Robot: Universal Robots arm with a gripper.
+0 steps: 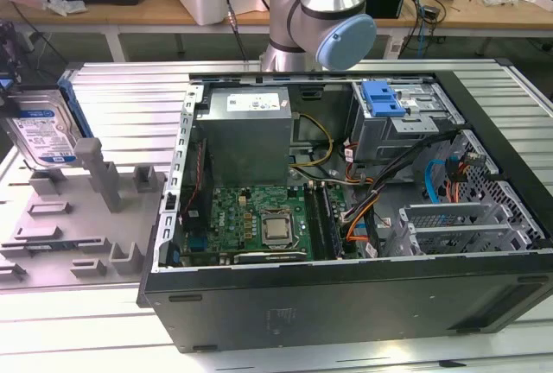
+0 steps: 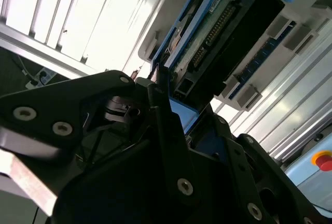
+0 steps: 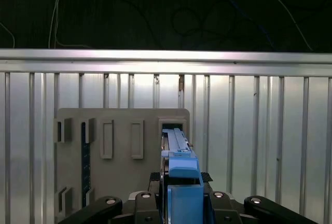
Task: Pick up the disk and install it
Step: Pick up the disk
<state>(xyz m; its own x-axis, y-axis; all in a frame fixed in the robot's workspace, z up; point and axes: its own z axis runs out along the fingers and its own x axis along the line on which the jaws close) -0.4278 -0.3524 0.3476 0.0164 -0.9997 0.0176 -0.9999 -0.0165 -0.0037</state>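
The disk (image 1: 41, 129) stands upright on edge at the exterior view's far left, a silver drive with a white-and-blue label and blue side rails. Its lower end sits at a slot of the grey holder plate (image 1: 52, 218). My gripper (image 1: 15, 86) is at its upper end. In the first wrist view the black fingers flank the disk's blue handle (image 3: 182, 182), with my gripper (image 3: 184, 206) opening around it. The second wrist view shows the disk's circuit-board side (image 2: 223, 37) beyond my gripper (image 2: 176, 117).
An open computer case (image 1: 346, 304) lies on its side on the ribbed aluminium table (image 1: 130, 88). At its back right sits a grey drive cage (image 1: 415, 127) topped by a blue bracket (image 1: 384, 97). Grey posts (image 1: 97, 170) rise from the holder plate. A red button (image 2: 322, 159) sits nearby.
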